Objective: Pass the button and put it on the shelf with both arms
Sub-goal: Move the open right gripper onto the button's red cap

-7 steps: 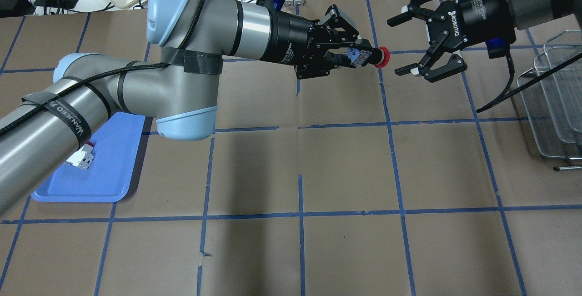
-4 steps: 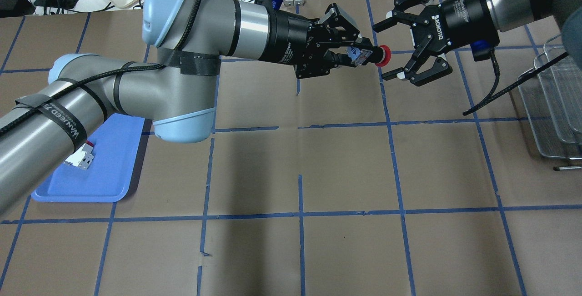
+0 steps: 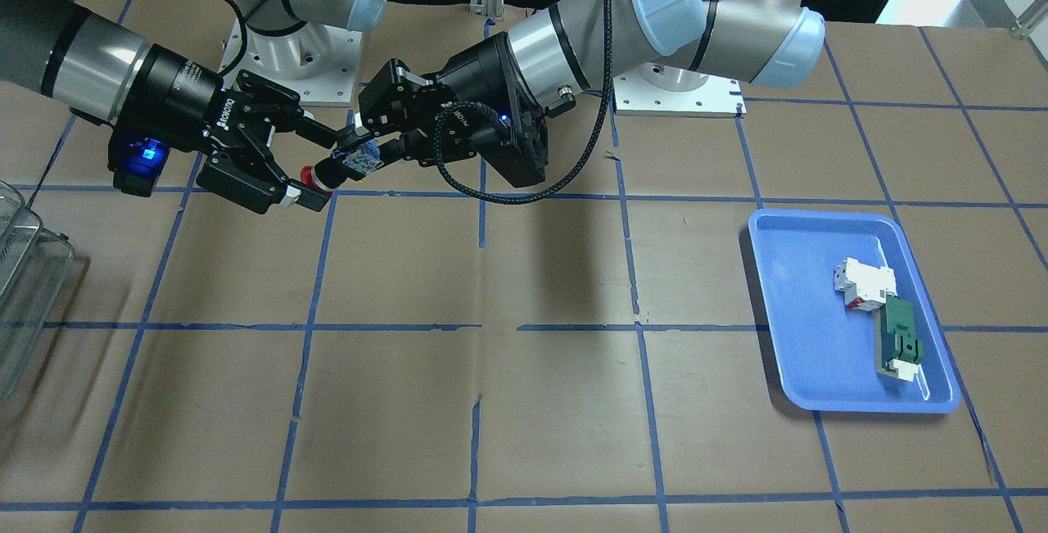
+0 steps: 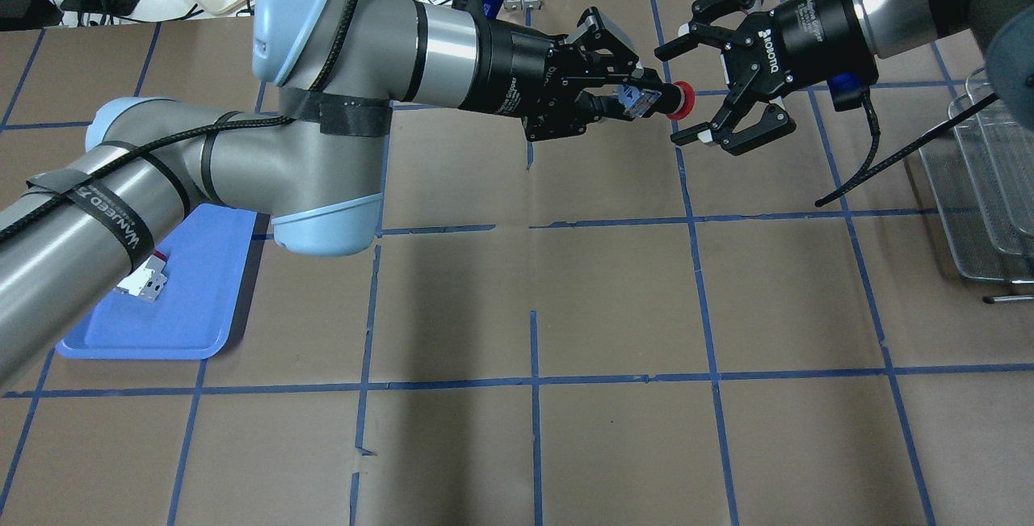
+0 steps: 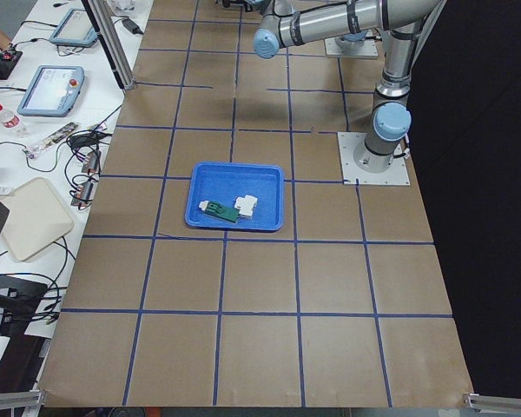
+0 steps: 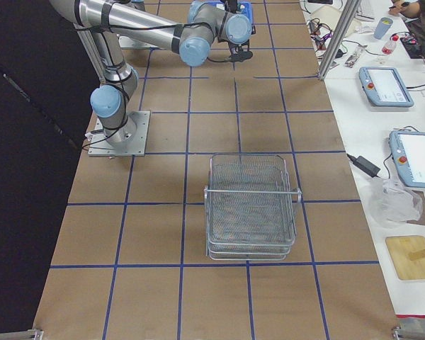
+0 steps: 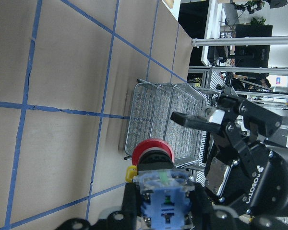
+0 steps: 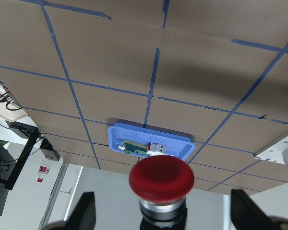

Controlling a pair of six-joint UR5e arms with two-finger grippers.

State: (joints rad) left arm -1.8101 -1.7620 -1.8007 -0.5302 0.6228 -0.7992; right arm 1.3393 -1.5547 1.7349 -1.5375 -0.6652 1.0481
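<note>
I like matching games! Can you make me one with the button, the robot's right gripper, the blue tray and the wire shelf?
Things:
1. button
2. right gripper
3. blue tray
4. shelf

Descriptions:
A. silver wire mesh
B. open, one finger on each side of the button
C. clamped in the left gripper, up off the table
D. holds a white part and a green part

Pairs: 1-C, 2-B, 3-D, 4-A

Button (image 4: 681,100): red cap, black collar, bluish block; is held slanting in the left gripper (image 4: 632,98), cap end lower, cap is pointing into the spread right gripper (image 4: 673,94).
Shelf (image 6: 251,205): silver wire rack, is standing on the table (image 6: 156,234), well apart.
</note>
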